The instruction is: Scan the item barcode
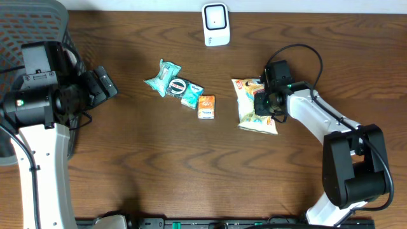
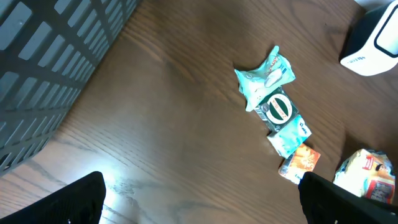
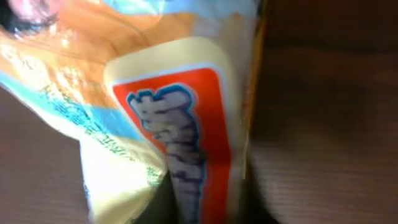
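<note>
One yellow snack bag point(image 1: 248, 109) lies flat, right of centre on the tabletop point(image 1: 140, 159), its long axis running roughly top to bottom. The right hand point(image 1: 263, 103) sits over it; whether it grips I cannot tell. To the left lie perhaps two teal packets point(image 1: 164, 77) and one orange packet point(image 1: 205, 107). One white scanner point(image 1: 215, 24) stands at top centre. The left hand point(image 2: 202, 196) is spread wide.

A dark brown, wood-grained desk point(image 1: 159, 165) filled nearly the whole view. Beyond its far edge ran a thin pale strip point(image 1: 331, 5), wall or floor unclear. A grey mesh basket point(image 1: 25, 25) stood at the far left corner. Soft white glare point(image 2: 127, 183) lay on the wood near the basket.
</note>
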Robot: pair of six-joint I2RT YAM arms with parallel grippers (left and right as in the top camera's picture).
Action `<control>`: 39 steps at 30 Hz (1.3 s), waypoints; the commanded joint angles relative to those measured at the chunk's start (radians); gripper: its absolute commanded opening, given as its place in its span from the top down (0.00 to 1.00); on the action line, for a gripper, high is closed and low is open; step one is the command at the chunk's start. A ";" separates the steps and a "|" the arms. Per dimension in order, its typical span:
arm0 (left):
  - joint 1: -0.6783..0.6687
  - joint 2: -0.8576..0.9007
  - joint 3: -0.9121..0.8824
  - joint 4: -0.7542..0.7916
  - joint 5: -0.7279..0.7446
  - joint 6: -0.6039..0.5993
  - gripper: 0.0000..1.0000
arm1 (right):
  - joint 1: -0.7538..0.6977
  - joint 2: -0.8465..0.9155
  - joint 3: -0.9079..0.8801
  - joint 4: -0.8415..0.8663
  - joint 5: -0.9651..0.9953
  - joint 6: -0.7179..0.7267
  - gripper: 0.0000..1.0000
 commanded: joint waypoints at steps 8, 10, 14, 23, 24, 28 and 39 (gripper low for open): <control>0.004 0.002 0.022 -0.003 0.006 -0.002 0.02 | 0.006 0.014 0.083 -0.071 0.013 0.002 0.99; 0.004 0.002 0.022 -0.003 0.006 -0.001 0.02 | 0.007 0.014 0.134 -0.105 0.012 0.001 0.99; 0.004 0.002 0.022 -0.003 0.006 -0.002 0.02 | 0.010 0.014 0.216 -0.142 0.013 0.001 0.99; 0.004 0.002 0.022 -0.003 0.006 -0.002 0.02 | 0.011 0.015 0.216 -0.151 0.012 0.001 0.99; 0.004 0.002 0.022 -0.003 0.006 -0.002 0.02 | 0.011 0.015 0.216 -0.149 0.012 0.001 0.99; 0.004 0.002 0.022 -0.003 0.006 -0.001 0.03 | 0.011 0.015 0.216 -0.145 0.013 0.001 0.99; 0.004 0.002 0.022 -0.003 0.006 -0.001 0.02 | 0.011 0.015 0.230 -0.075 -0.016 -0.006 0.99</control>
